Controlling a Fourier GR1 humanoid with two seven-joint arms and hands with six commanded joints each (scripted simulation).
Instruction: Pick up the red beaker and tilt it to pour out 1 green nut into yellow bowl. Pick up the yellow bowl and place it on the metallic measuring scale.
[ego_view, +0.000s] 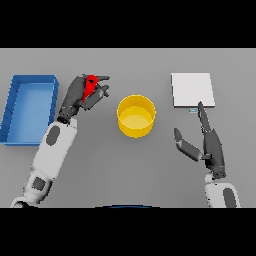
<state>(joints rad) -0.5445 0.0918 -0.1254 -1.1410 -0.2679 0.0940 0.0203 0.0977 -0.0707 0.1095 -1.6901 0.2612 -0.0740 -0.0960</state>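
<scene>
Gripping the small red beaker (90, 86) with curled fingers, the left hand (80, 95) hovers left of the round yellow bowl (136, 116); the right hand (212, 147) rests with fingers straight near the flat metallic scale (192, 90).

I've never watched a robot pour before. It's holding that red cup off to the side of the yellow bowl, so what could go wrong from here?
1. The red beaker, held in the left hand, is beside the yellow bowl, not over it; tilted here, the nut would likely land on the table.
2. More than one nut might tip out.
3. The right hand rests open just in front of the metallic scale and could crowd the bowl's placement.
</scene>
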